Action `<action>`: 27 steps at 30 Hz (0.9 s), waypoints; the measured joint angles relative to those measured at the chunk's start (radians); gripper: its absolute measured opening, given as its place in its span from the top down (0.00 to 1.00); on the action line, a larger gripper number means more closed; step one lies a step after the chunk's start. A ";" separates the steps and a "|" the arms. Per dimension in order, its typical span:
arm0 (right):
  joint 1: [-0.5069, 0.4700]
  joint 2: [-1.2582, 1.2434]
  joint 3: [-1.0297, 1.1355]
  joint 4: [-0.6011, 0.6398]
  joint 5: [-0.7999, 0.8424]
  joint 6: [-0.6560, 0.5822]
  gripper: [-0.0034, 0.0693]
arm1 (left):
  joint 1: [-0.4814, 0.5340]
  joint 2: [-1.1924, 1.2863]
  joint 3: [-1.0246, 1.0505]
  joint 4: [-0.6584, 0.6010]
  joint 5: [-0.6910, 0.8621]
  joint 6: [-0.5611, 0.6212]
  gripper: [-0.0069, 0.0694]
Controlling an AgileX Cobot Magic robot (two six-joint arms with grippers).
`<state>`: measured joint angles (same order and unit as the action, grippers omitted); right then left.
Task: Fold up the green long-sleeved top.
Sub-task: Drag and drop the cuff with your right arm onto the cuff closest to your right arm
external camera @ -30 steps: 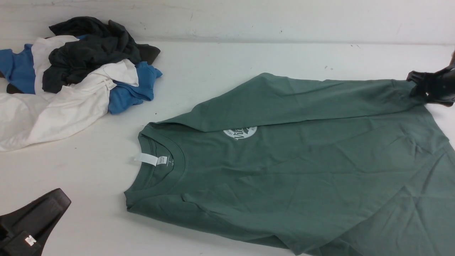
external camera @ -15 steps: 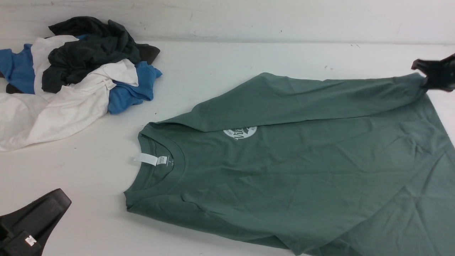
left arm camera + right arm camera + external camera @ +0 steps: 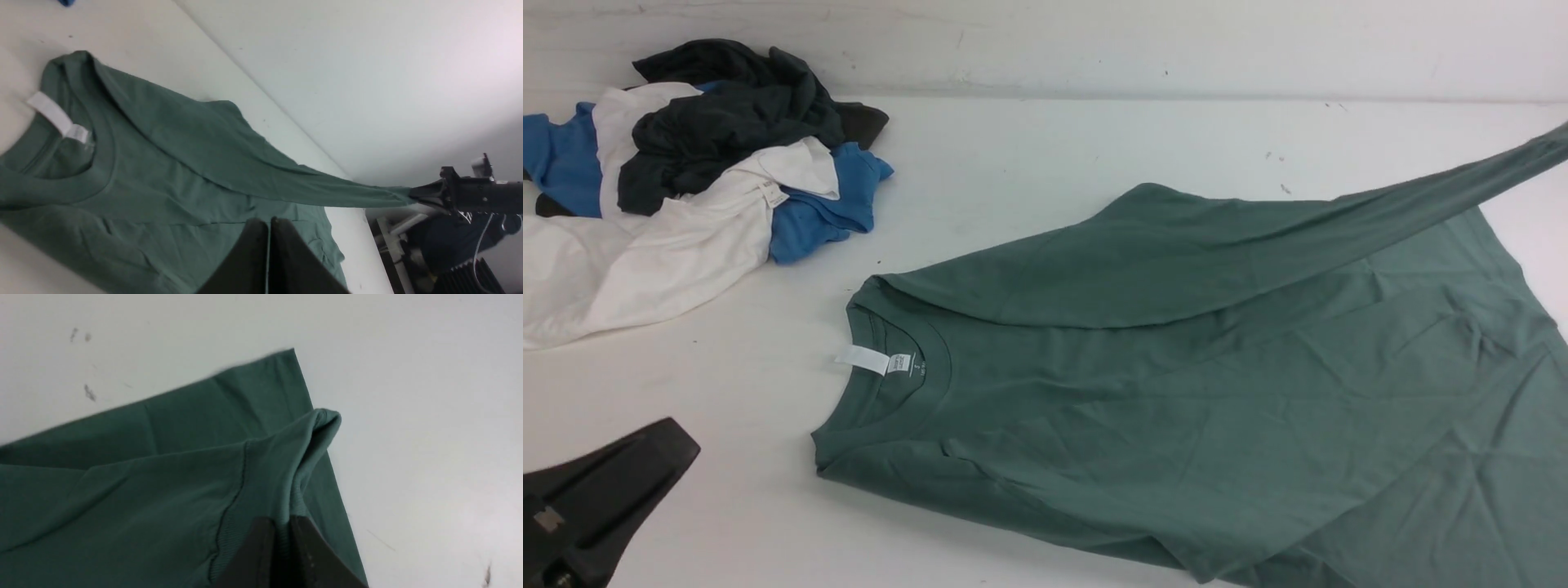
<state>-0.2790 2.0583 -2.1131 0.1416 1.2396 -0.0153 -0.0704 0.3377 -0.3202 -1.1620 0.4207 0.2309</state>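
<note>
While the green long-sleeved top point(image 3: 1176, 392) lies mostly flat on the white surface point(image 3: 1054, 139), collar toward the robot's left and hem running off to its right, one sleeve point(image 3: 1421, 184) is pulled taut from the far shoulder and rises off the surface toward the right edge of the front view. The right end effector point(image 3: 283, 531) has it: jaws pinched nearly together on the ribbed cuff point(image 3: 261, 490), fabric bunched between them.

So the top's long axis runs left-right, the held sleeve runs roughly along it, and the whole body lies to the left of that end effector. My guess is the next move carries the cuff toward the near side across the lower body, so it's the right arm's job.

The left end effector point(image 3: 269, 224) is shut tight with nothing in it, hovering on the near side close to the collar and neck label point(image 3: 862, 359). A pile of white, blue and dark grey clothes point(image 3: 703, 163) sits well apart at the far left.
</note>
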 joint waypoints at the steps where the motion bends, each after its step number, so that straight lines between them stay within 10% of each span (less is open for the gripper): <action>1: -0.001 -0.020 0.038 -0.004 0.000 0.015 0.92 | 0.000 0.017 -0.031 0.008 0.017 0.014 0.91; 19: -0.002 -0.252 0.884 -0.191 -0.162 0.150 0.90 | 0.000 0.766 -0.437 0.499 0.569 0.034 0.91; 27: -0.002 -0.252 0.901 -0.273 -0.149 0.202 0.62 | 0.000 0.880 -0.571 0.598 0.556 0.022 0.91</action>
<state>-0.2811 1.8067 -1.2124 -0.1314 1.0910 0.1863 -0.0704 1.2177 -0.8912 -0.5639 0.9764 0.2533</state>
